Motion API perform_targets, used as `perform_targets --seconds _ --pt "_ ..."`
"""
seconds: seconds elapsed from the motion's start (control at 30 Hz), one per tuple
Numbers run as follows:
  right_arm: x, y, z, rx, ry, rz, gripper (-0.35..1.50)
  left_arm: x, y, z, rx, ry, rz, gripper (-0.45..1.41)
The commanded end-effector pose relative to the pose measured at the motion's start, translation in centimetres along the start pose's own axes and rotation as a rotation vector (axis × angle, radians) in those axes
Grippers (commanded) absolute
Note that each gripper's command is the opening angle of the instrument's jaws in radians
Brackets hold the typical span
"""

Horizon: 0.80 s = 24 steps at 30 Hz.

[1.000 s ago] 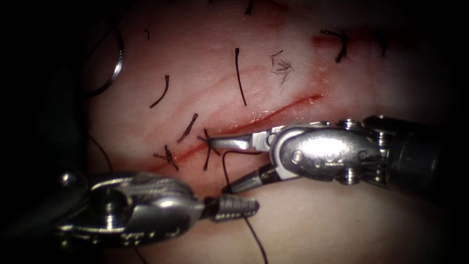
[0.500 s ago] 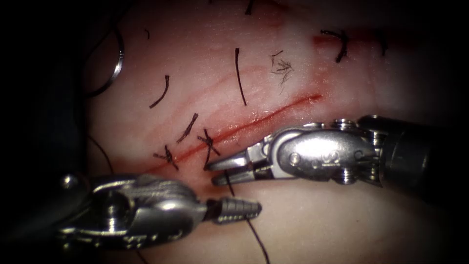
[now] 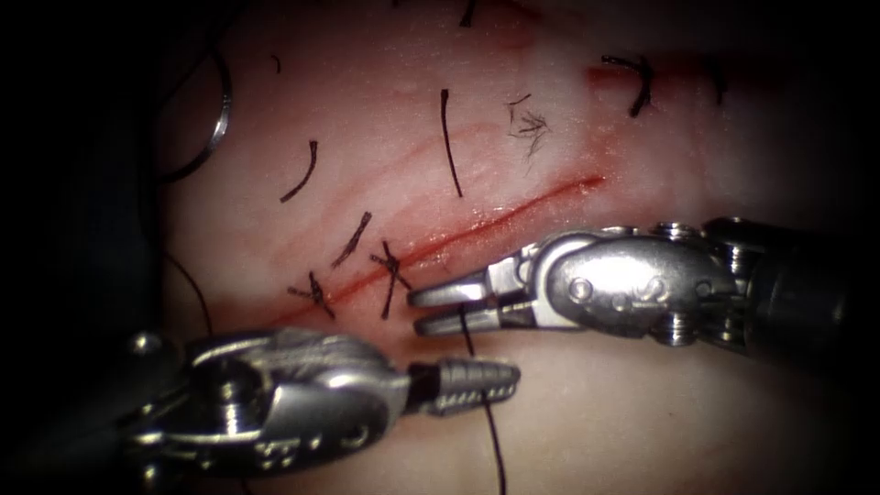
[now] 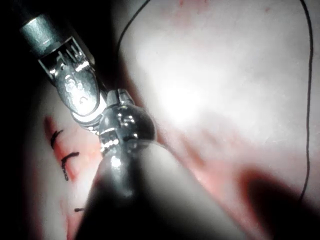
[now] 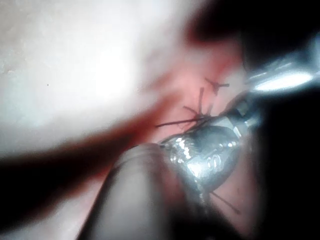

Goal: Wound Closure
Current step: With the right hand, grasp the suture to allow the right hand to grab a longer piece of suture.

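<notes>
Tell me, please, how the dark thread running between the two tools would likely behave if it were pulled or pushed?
The thread looks thin and limp: it curves loosely below the left tool, so pushing would probably only bend it. Between that tool and the right tool it runs fairly straight, so it likely tautens under a pull. Being so fine, it may slip from a loose grip.

glossy metal pincer [image 3: 423, 309], moist glistening tissue [image 3: 587, 412], matt dark thread [image 3: 492, 431]

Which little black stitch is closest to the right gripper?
The stitch crossing the cut just left of the right gripper; the other stitch sits farther left.
</notes>
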Motion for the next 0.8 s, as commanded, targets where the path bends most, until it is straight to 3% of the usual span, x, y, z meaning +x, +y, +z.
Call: perform_targets --seconds 0.03,0.07,0.1,0.27,0.43,0.5,0.7,0.8 --pt "-0.03 0.05 0.07 -0.002 -0.001 -0.004 -0.35 -0.02 -0.05 0.05 0.007 0.003 0.004 -0.31" --pt "-0.04 0.05 0.06 -0.007 -0.015 0.001 -0.35 -0.02 -0.06 0.04 0.005 0.007 0.003 0.19" --pt "-0.05 0.05 0.05 -0.009 -0.021 0.013 -0.35 -0.03 -0.07 0.04 0.005 0.007 0.008 0.34" --pt "-0.06 0.04 0.02 -0.015 -0.027 0.054 -0.35 -0.03 -0.09 0.03 0.023 0.012 0.005 0.48" --pt "-0.07 0.04 0.02 -0.014 -0.034 0.059 -0.35 -0.03 -0.08 0.04 0.025 0.013 -0.001 0.28" --pt "-0.06 0.04 0.02 -0.022 -0.039 0.072 -0.35 -0.03 -0.09 0.04 0.025 0.013 -0.001 0.48" --pt "-0.11 0.03 0.00 -0.038 -0.055 0.129 -0.35 -0.01 -0.09 0.03 0.044 0.021 -0.016 0.61" --pt "-0.23 0.01 -0.02 -0.053 -0.047 0.240 -0.35 0.00 -0.11 0.02 0.064 0.016 -0.021 0.67"
